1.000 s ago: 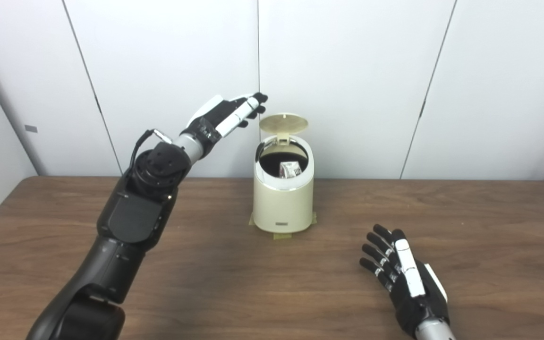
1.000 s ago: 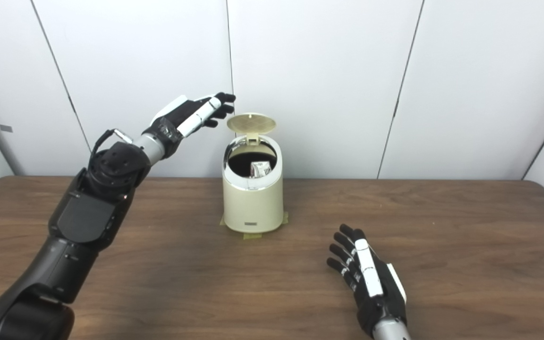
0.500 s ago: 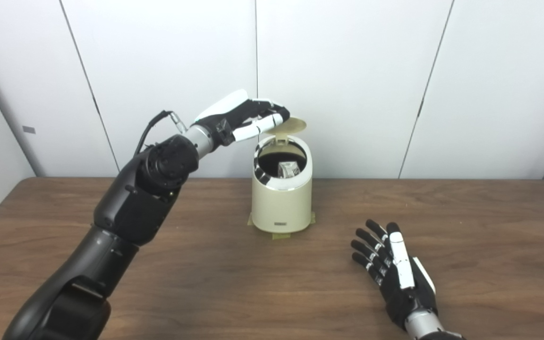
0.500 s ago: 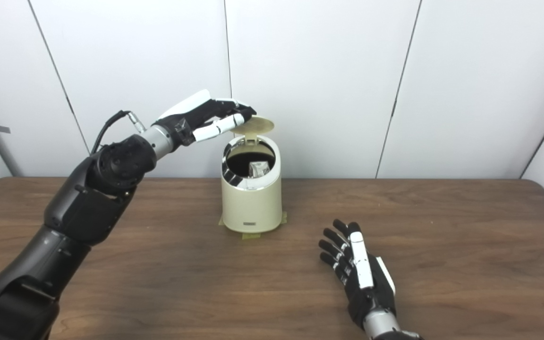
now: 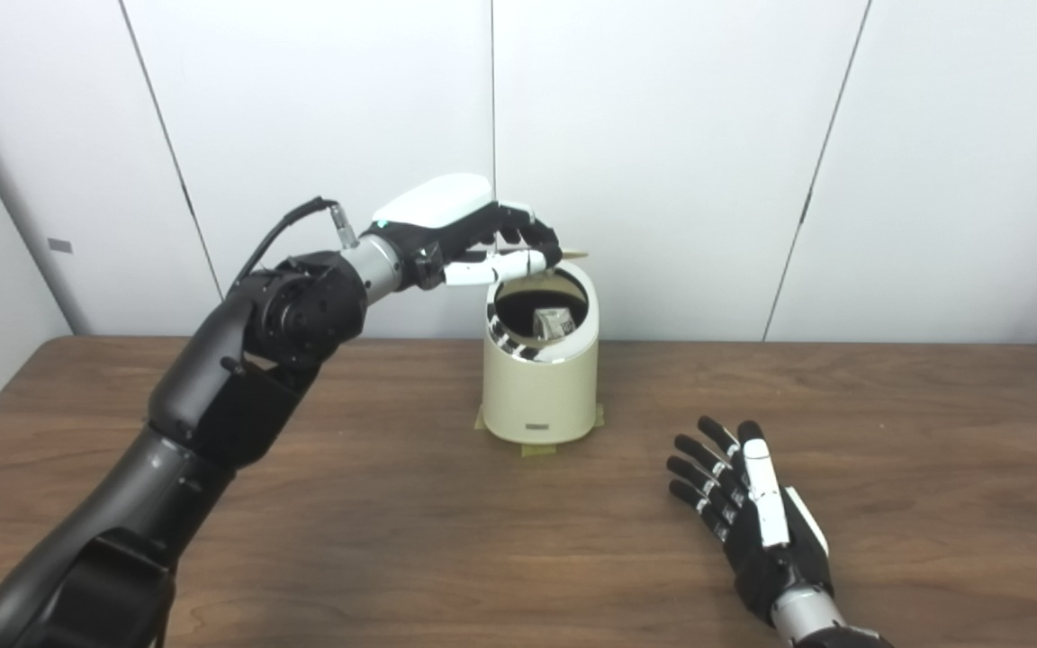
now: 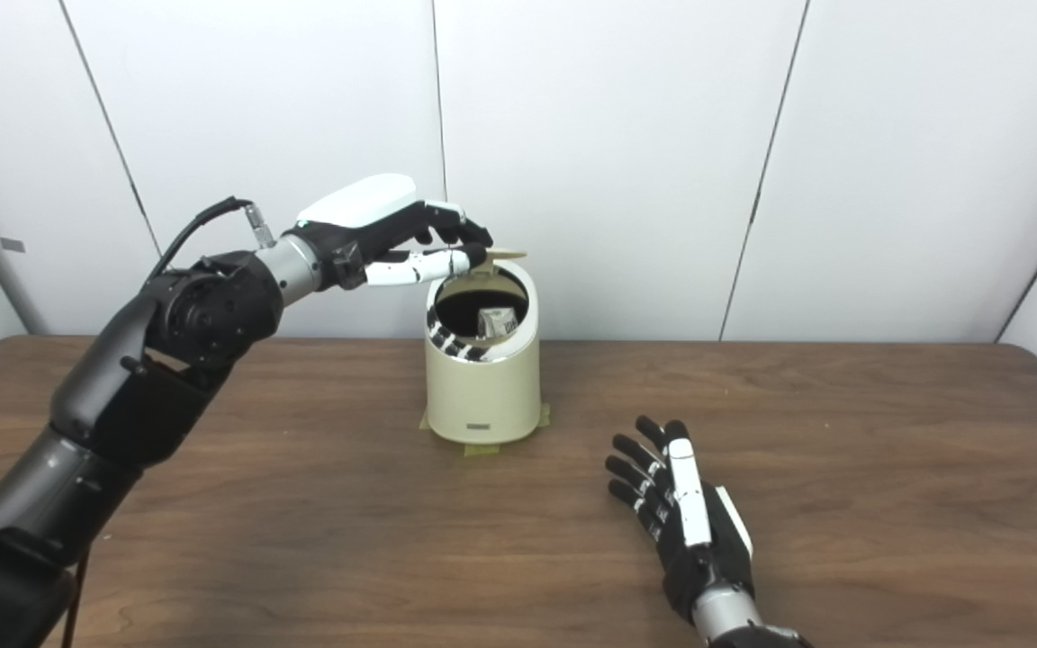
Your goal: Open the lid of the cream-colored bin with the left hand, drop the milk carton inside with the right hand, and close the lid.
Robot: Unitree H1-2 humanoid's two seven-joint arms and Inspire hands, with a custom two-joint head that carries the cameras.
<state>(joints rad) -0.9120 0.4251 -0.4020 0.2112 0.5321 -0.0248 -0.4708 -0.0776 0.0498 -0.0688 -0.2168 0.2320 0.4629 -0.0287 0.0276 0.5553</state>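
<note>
The cream-colored bin (image 5: 539, 382) stands at the back middle of the table, its mouth uncovered. The milk carton (image 5: 553, 322) lies inside it, partly hidden by the rim. The round lid (image 6: 505, 255) is tipped forward to near level, seen almost edge-on above the back rim. My left hand (image 5: 464, 236) reaches over the bin from the left, palm down, fingers curled together at the lid's edge. My right hand (image 6: 689, 517) is held flat above the table in front and to the right of the bin, fingers apart, holding nothing.
The wooden table (image 5: 933, 432) runs across the whole view, with white wall panels (image 5: 662, 135) close behind the bin. Bits of tape (image 5: 536, 447) show under the bin's base.
My left hand has swung right and down from beside the upright lid onto it, tipping the lid forward over the opening. The right hand shifted slightly forward and to the left.
</note>
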